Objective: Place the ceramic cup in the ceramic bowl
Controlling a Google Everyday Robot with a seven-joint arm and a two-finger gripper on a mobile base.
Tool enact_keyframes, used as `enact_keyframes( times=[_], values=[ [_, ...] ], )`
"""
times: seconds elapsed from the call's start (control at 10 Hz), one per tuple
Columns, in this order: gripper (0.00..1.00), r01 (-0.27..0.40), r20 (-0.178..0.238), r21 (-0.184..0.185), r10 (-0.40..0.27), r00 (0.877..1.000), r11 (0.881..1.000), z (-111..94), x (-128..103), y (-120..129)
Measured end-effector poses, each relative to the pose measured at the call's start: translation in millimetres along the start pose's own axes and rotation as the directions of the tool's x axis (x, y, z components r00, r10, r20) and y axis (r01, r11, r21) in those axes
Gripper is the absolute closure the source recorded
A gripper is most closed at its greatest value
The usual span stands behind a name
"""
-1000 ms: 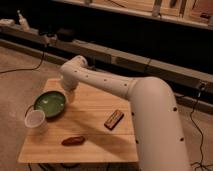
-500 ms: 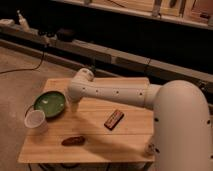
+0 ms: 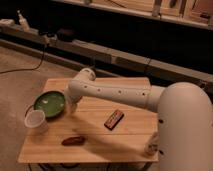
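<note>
The ceramic cup (image 3: 36,121), small, pale and wide-mouthed, stands upright on the wooden table (image 3: 95,150) near its left edge. The ceramic bowl (image 3: 50,103), shallow, green and dark-rimmed, sits just behind and to the right of the cup. My white arm (image 3: 120,95) reaches in from the right and bends down at its joint (image 3: 85,79). My gripper (image 3: 72,106) hangs just to the right of the bowl's rim, close above the table. It is apart from the cup.
A dark rectangular bar (image 3: 114,119) lies mid-table. A brown oblong thing (image 3: 73,141) lies near the front edge. A small white bottle-like thing (image 3: 151,145) stands at the front right corner. A dark shelf and cables run behind the table.
My arm has swung to the right, and its bent joint now sits further from the bowl. The cup, the bowl and the other things have not moved.
</note>
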State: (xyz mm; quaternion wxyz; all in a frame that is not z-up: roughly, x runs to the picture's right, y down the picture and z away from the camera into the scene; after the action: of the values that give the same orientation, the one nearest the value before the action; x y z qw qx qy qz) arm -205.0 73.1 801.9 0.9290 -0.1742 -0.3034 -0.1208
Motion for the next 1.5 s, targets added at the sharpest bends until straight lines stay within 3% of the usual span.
enact_keyframes(
  times=[0.2,0.5,0.7,0.8,0.9,1.0,1.2,1.3,1.4,1.5],
  values=[
    [0.20,0.018,0.048,-0.027,-0.017,0.999,0.999,-14.6,0.5,12.4],
    [0.20,0.021,0.046,-0.062,-0.018,0.999,0.998,-33.5,16.1,30.1],
    [0.20,0.089,0.102,-0.084,-0.080,0.992,0.993,-36.0,8.3,41.6],
    [0.20,0.138,0.141,-0.084,-0.125,0.982,0.987,-35.7,1.1,45.4],
    [0.20,0.222,0.199,-0.083,-0.202,0.959,0.972,-34.1,-11.9,50.4],
    [0.20,0.313,0.252,-0.090,-0.282,0.926,0.945,-29.9,-25.6,57.6],
    [0.20,0.487,0.335,-0.116,-0.428,0.839,0.865,-18.9,-48.6,74.9],
    [0.20,0.541,0.364,-0.119,-0.470,0.804,0.833,-16.3,-55.0,80.7],
    [0.20,0.576,0.384,-0.117,-0.498,0.778,0.809,-14.7,-59.5,84.3],
    [0.20,0.585,0.390,-0.117,-0.504,0.771,0.803,-14.3,-60.6,85.4]
  ],
)
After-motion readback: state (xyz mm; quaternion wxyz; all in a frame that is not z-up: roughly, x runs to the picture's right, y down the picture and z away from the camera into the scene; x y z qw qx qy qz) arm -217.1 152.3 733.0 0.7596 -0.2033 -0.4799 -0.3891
